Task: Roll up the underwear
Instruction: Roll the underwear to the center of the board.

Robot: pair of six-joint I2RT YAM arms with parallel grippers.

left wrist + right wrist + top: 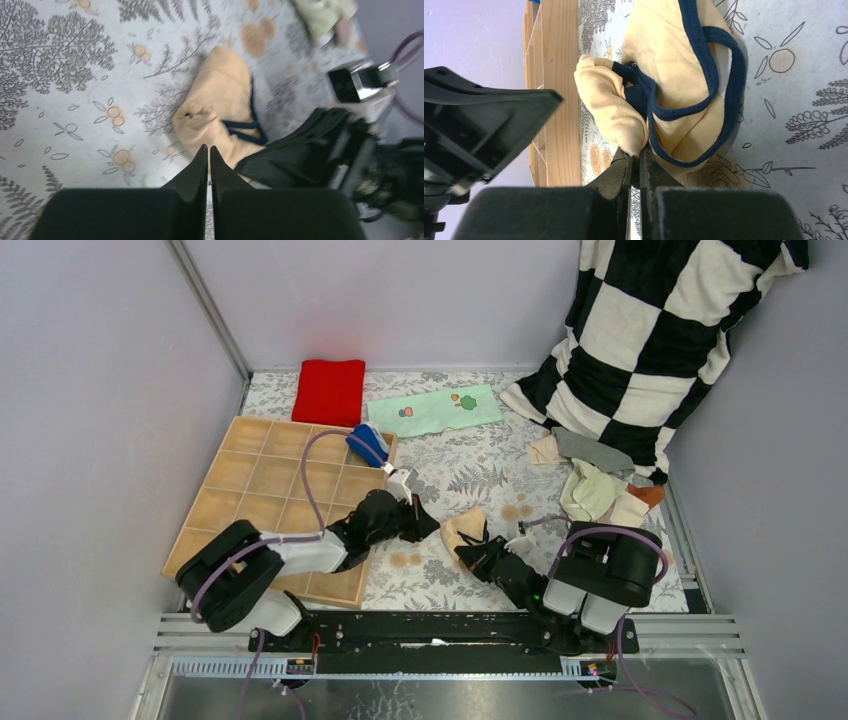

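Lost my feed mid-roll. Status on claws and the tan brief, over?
Right claw shut on tan brief, at its rolled end. Left claw closed at its edge, grip unclear. Brief partly rolled. Wooden tray close alongside.

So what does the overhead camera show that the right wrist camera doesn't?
Only overhead: the red cloth, the mint printed cloth, the checkered cloth and the pile of other underwear beside it. Only the right wrist: a close-up of the right gripper shut on a rolled edge of the tan underwear. Both: the tan underwear, the wooden tray and the floral table cover.
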